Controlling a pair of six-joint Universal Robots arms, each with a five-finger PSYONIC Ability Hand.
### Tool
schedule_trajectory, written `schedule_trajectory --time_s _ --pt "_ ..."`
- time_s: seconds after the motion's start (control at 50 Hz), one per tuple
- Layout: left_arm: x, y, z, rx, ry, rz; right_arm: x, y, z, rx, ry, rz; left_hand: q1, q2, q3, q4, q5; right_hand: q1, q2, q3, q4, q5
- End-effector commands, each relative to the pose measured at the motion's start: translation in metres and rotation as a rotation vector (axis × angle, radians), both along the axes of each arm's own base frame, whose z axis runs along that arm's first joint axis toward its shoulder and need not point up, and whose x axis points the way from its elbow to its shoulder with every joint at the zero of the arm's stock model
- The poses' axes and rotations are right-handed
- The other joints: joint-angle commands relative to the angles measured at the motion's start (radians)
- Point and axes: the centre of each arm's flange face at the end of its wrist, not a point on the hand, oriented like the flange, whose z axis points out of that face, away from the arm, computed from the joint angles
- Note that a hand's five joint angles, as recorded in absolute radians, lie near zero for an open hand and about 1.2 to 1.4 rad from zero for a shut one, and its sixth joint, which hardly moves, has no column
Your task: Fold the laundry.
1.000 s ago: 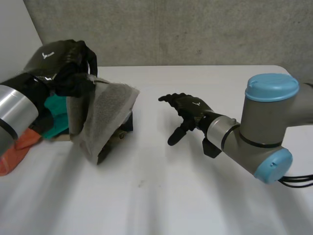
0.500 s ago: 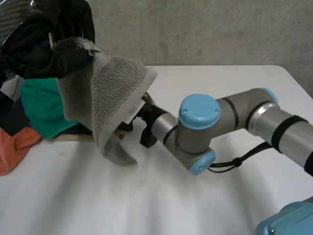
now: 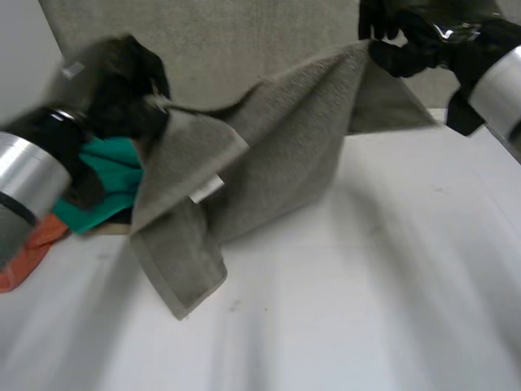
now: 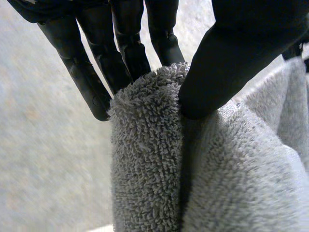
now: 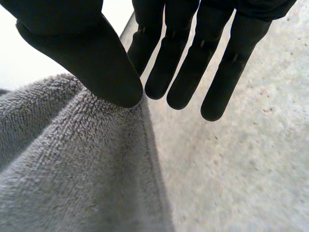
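Grey terry towel (image 3: 277, 163) is off the white counter (image 3: 366, 318), strung across the upper half of the frame between both hands. Its lower part droops in a bunched fold toward lower left; I cannot tell whether the low corner touches the counter. Left hand (image 3: 122, 90), upper left: the wrist view shows straight fingers (image 4: 128, 48) behind a gathered ridge of pile, with the thumb pressed into it from the front. It is clamped on the towel, on a bunched stretch of edge rather than a clean corner. Right hand (image 3: 407, 37), upper right: the thumb tip bears on the hemmed edge against straight fingers (image 5: 193, 63), a pinch close to what looks like a corner. A small white label (image 3: 206, 190) hangs from the hem, centre left. Handling, as I judge it: soft, thick and limp, light enough for a pinch, with no stiffness to hold a shape. The looped pile grips well, so slipping seems unlikely, but sag will swallow the middle. The best holds are the hemmed corners; the left grip probably wants shifting out to a true corner before the cloth will lie flat. Mid left is a loose heap: green cloth (image 3: 110, 183) over orange cloth (image 3: 32, 244). A thin tan strip (image 3: 106, 230) shows beneath it; board or box rim, cannot tell.
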Motion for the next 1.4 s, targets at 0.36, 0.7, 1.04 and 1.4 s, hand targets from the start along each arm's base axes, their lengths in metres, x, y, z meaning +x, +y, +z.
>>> schedule_trajectory --time_s 0.36,0.7,1.04,1.4 --pt "-0.084 0.038 -0.11 0.251 -0.334 -0.225 -0.038 -0.001 -0.179 0.282 0.656 -0.188 -0.9 -0.956 -0.945 -0.961 -0.902 0.278 0.219 0.211 0.202 0.207" --pt "-0.02 -0.089 -0.085 -0.02 -0.595 0.041 -0.032 0.012 -0.182 0.286 0.541 -0.151 -0.967 -1.023 -1.012 -1.028 -0.968 0.278 0.219 0.211 0.202 0.207" --pt "-0.011 -0.159 -0.174 0.083 -0.765 0.014 -0.042 0.007 -0.196 0.308 0.508 -0.184 -0.934 -0.99 -0.979 -0.995 -0.935 0.278 0.219 0.211 0.202 0.207" --pt "0.032 -0.223 -0.202 -0.013 -0.912 0.262 -0.051 0.003 -0.2 0.315 0.497 -0.214 0.255 0.199 0.21 0.194 0.253 0.278 0.219 0.211 0.202 0.207"
